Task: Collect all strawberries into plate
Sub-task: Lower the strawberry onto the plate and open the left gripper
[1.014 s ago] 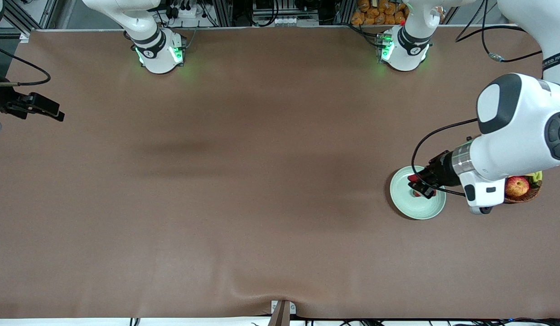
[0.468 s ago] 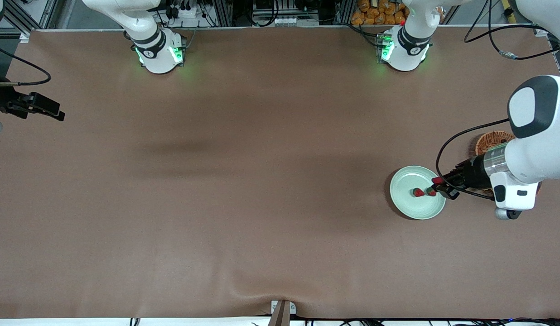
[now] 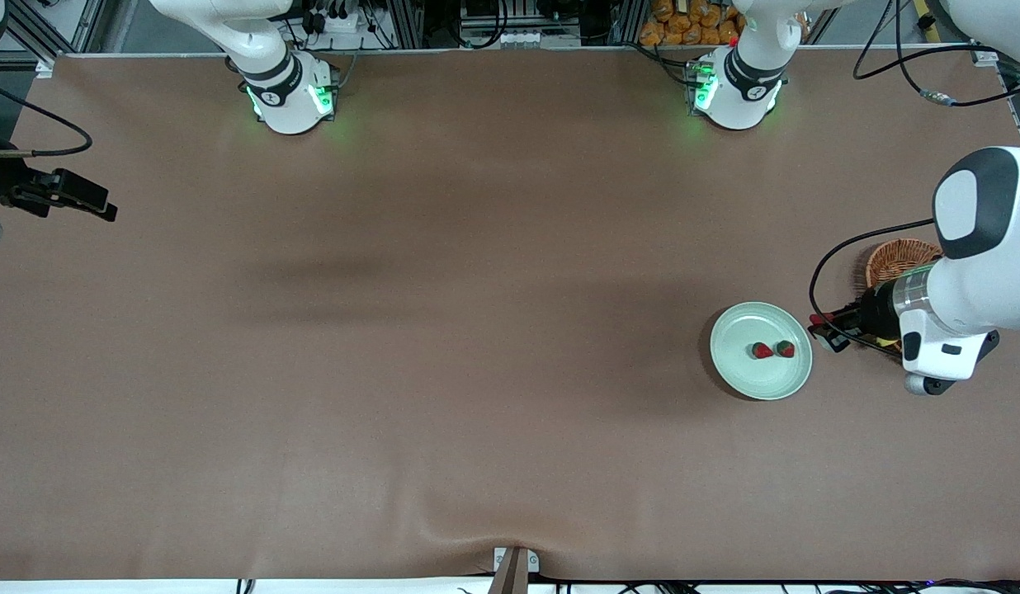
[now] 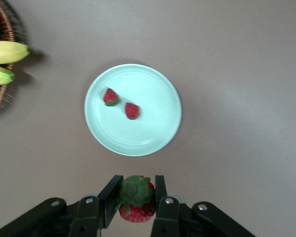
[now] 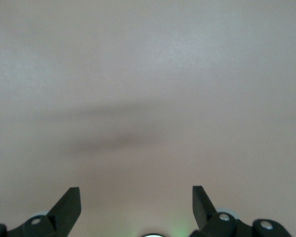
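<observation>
The pale mint-green plate [image 3: 745, 375] lies toward the left arm's end of the table and holds two strawberries [image 3: 762, 351] [image 3: 785, 349]. In the left wrist view the plate [image 4: 148, 133] and both berries [image 4: 110, 97] [image 4: 132, 110] show too. My left gripper [image 3: 819, 324] hangs over the table just off the plate's rim, between plate and basket. It is shut on a third strawberry [image 4: 137, 205] with its green cap up, between the jaws of the left gripper [image 4: 136, 180]. My right gripper [image 3: 89, 202] waits at the right arm's end, open and empty [image 5: 135, 190].
A brown wicker basket [image 3: 898, 260] stands beside the plate, partly hidden under the left arm. In the left wrist view its rim [image 4: 0, 98] and yellow bananas [image 4: 5, 52] show. Cables hang near the left arm.
My left gripper has moved from over the plate's middle out past its rim toward the basket, with a strawberry still in it. Two berries now show uncovered on the plate. The right arm has not moved.
</observation>
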Controlling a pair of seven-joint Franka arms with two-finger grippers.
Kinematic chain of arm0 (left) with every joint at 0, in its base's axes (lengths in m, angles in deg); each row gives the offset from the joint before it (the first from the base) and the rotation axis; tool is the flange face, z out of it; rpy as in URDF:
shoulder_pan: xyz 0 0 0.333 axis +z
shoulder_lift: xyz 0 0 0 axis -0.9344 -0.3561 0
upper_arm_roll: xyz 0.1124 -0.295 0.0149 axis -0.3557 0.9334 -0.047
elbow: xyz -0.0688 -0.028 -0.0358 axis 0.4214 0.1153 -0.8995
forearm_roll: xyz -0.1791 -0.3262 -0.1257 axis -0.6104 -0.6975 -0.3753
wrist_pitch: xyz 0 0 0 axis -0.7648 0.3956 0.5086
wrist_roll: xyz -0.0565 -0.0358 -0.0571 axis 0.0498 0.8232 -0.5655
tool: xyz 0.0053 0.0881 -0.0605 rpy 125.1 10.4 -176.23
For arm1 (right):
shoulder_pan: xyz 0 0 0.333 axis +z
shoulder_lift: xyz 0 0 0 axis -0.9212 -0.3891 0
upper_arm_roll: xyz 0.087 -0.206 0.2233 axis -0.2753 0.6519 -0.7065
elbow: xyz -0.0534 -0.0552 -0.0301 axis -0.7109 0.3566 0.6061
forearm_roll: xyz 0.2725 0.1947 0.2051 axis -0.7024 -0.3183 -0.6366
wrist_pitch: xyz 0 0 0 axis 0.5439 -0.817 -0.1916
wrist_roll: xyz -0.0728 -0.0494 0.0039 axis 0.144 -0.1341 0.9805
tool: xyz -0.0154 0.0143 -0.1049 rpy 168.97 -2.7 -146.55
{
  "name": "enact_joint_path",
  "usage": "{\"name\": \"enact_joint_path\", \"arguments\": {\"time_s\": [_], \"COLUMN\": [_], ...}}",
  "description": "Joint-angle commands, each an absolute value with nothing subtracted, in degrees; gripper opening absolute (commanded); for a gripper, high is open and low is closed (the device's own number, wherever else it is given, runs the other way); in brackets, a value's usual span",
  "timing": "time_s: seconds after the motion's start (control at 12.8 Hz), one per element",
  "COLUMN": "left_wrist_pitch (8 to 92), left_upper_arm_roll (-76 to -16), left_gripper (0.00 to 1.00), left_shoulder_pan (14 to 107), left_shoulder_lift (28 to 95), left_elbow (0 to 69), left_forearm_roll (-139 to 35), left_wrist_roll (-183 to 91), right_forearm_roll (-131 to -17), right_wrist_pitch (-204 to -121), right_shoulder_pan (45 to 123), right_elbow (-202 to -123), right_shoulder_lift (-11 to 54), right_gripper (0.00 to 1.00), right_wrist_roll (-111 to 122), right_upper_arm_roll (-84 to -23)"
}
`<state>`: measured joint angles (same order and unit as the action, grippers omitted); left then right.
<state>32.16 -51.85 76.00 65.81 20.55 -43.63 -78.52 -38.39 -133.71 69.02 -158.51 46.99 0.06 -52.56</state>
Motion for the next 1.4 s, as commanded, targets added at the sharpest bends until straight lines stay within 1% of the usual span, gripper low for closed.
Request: {"name": "enact_joint_path", "arguments": {"time_s": [0.0,0.31,0.62,0.86,1.09,1.17,1.25,1.33], "left_wrist_pitch": [33.9,44.8,57.5,65.5,71.5,72.6,73.5,74.2], "left_upper_arm_roll": [-51.5,-51.6,-51.6,-51.6,-51.6,-51.6,-51.6,-51.6], "left_gripper": [0.0,0.0,0.0,0.0,0.0,0.01,0.06,0.14], "left_shoulder_pan": [76.7,76.7,77.3,78.6,79.9,80.2,80.1,80.2], "left_shoulder_lift": [68.8,70.9,70.2,68.2,64.9,63.8,62.6,61.8], "left_elbow": [27.0,37.2,45.5,49.6,51.5,51.5,51.5,51.5], "left_forearm_roll": [-39.4,-37.5,-35.7,-35.6,-35.7,-35.6,-35.7,-35.7], "left_wrist_roll": [-77.0,-76.2,-76.2,-76.2,-76.2,-76.2,-76.2,-76.2], "right_forearm_roll": [-38.6,-38.6,-38.6,-38.6,-38.6,-38.6,-38.6,-38.6], "right_wrist_pitch": [-133.9,-133.9,-133.9,-133.8,-133.8,-133.8,-133.8,-133.9], "right_shoulder_pan": [69.2,69.2,69.2,69.2,69.2,69.2,69.2,69.2], "right_elbow": [-158.7,-158.7,-158.7,-158.7,-158.7,-158.7,-158.7,-158.7], "right_shoulder_lift": [47.2,47.0,47.0,47.0,46.9,46.7,46.6,46.6], "right_gripper": [1.0,1.0,1.0,1.0,1.0,1.0,1.0,1.0], "right_wrist_roll": [-0.9,-0.9,-0.9,-0.9,-0.9,-0.9,-0.9,-0.9], "right_upper_arm_roll": [-52.5,-52.5,-52.6,-52.5,-52.5,-52.6,-52.6,-52.6]}}
